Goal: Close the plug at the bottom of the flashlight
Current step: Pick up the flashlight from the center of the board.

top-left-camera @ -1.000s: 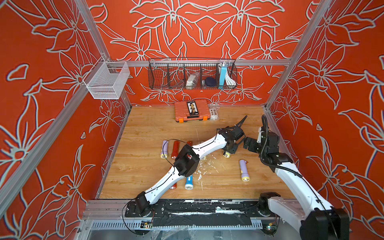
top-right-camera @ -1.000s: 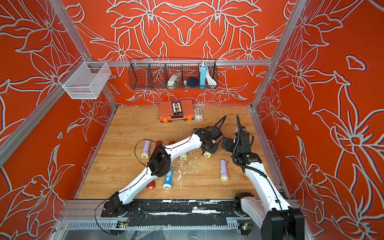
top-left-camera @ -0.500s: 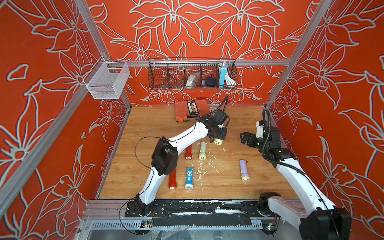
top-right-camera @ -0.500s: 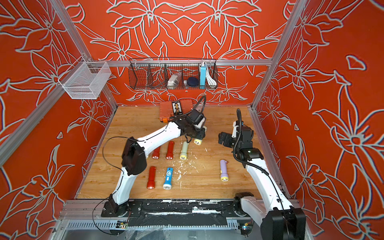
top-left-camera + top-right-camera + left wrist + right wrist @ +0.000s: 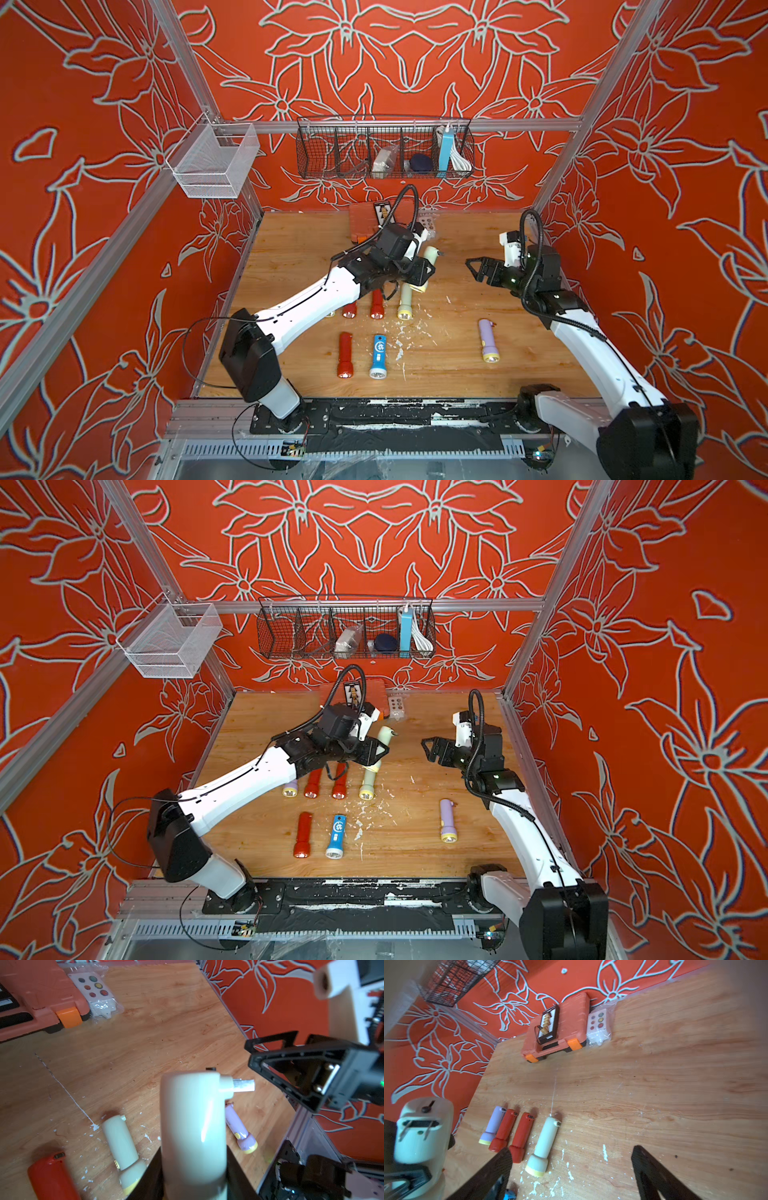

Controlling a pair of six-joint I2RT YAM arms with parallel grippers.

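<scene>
The left gripper (image 5: pixel 420 272) is clamped on the flashlight (image 5: pixel 430 254), its black fingers (image 5: pixel 235 1176) pressed against the lower body on both sides just above the yellow-ringed head. The flashlight is held in the air above the middle of the table (image 5: pixel 457 370), tail end up and leaning toward the back wall. Its body is a smooth, glossy, pale green cylinder. At the tail, the plug (image 5: pixel 239 1085) stands folded out sideways: a short pale hinge block with bare metal prongs pointing toward the right arm. The right wrist view shows the tail face (image 5: pixel 418 1126) with a dark slot, two thin prongs across it and a small black knob above.

The right gripper (image 5: pixel 473 270) hangs level with the tail, near the plug but apart from it. Its jaws are spread wide, with nothing held between them in the right wrist view.

Below the left gripper, a spare pale flashlight (image 5: pixel 405 301) lies on the table beside two red flashlights (image 5: pixel 376 305). Nearer the front edge lie another red one (image 5: pixel 345 355) and a blue flashlight (image 5: pixel 378 356). A lilac flashlight (image 5: pixel 487 340) lies alone to the right, under the right arm. An orange case (image 5: pixel 363 220) sits against the back wall.
</scene>
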